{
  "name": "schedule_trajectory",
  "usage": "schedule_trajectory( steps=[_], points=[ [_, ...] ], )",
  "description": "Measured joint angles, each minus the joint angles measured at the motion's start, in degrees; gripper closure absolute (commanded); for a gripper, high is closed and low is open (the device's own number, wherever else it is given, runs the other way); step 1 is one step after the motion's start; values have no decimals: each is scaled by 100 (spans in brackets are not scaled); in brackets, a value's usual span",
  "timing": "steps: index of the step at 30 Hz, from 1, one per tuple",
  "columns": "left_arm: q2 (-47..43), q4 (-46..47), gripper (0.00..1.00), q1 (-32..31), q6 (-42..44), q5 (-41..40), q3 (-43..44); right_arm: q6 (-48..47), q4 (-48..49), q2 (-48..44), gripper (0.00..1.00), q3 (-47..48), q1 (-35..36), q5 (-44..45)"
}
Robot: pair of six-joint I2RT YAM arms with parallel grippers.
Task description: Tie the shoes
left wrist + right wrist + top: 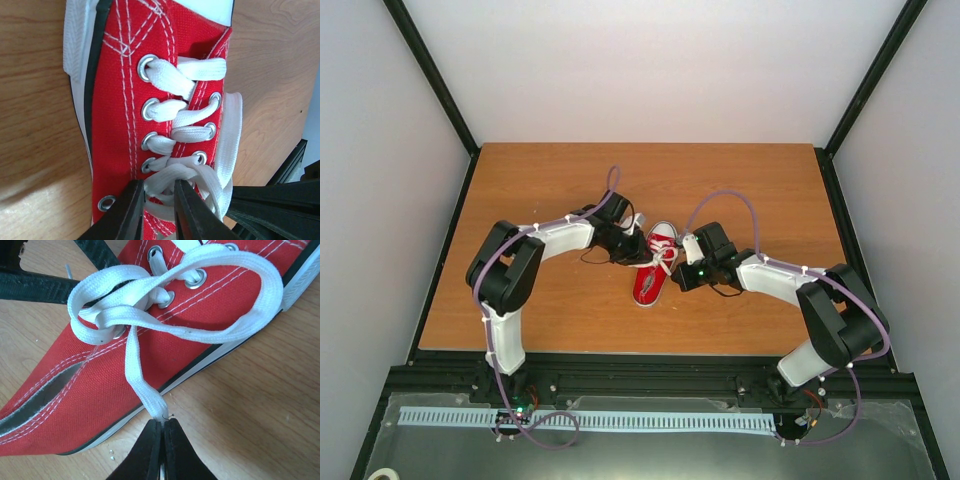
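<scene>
The small red sneaker [650, 280] with white laces lies mid-table between both arms. In the left wrist view the shoe [112, 95] fills the frame. My left gripper [159, 186] is over the lowest eyelets, and its black fingers [131, 210] are closed on a bunch of white lace [165, 177] at the crossing. In the right wrist view the shoe [75, 390] appears at a slant. My right gripper [162, 421] is shut on the tip of a lace end [134, 365], held taut just off the sole. A big lace loop [260, 315] lies across the shoe's side.
The wooden table [540, 190] has black frame rails along its sides and near edge. The left gripper [630, 240] and the right gripper [682, 268] sit close together on either side of the shoe. The left gripper's black fingers [45, 287] show in the right wrist view.
</scene>
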Motion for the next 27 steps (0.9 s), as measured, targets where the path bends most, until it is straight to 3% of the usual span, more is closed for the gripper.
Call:
schedule_trajectory(
  steps=[4,8,10,13,17,27],
  points=[
    [61,22,98,-4,-50,42,13,72,81,9,95,-52,-2,-13],
    [66,59,99,-17,-103,28,13,249,184,7,85,-151,-2,-15],
    [55,68,99,-24,-111,-24,11,345,229,-9,76,-208,-2,-15],
    [-90,136,99,-31,-144,-168,-81,474,282,-136,53,-317,-61,-22],
    [-448,271,99,-37,-216,-363,-236,697,291,-527,40,-439,-315,-44],
    [-680,468,99,-37,-289,-498,-308,1827,428,-527,39,-385,-704,-66]
  ],
)
